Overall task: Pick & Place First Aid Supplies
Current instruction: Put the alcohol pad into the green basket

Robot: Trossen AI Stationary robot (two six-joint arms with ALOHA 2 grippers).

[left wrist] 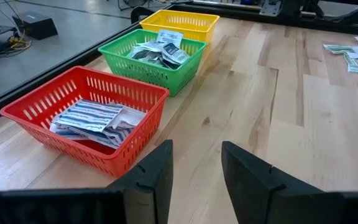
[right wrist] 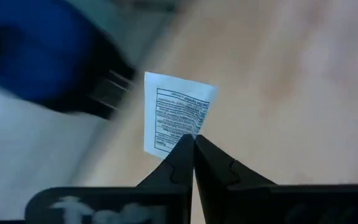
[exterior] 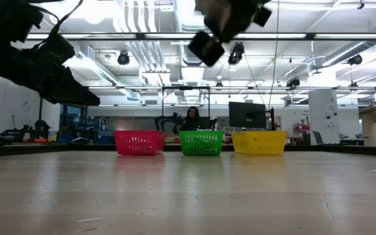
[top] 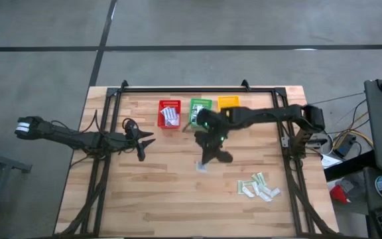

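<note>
- Above mid-table, your right claw [right wrist: 193, 144] pinches a small white packet [right wrist: 178, 112].
- Left claw [left wrist: 196, 177] waits open near the red basket [left wrist: 89, 118].
- More packets [top: 258, 186] lie scattered by the table's [top: 164, 199] right side.

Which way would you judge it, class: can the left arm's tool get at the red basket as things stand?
Probably yes. The left tool is open and faces the red basket across bare wood, with nothing between them. The right tool, shut on a small packet, is mid-table, clear of that path.

baskets [top: 200, 109]: 3; arms [top: 78, 138]: 2; loose table packets [top: 258, 187]: uncountable
</note>
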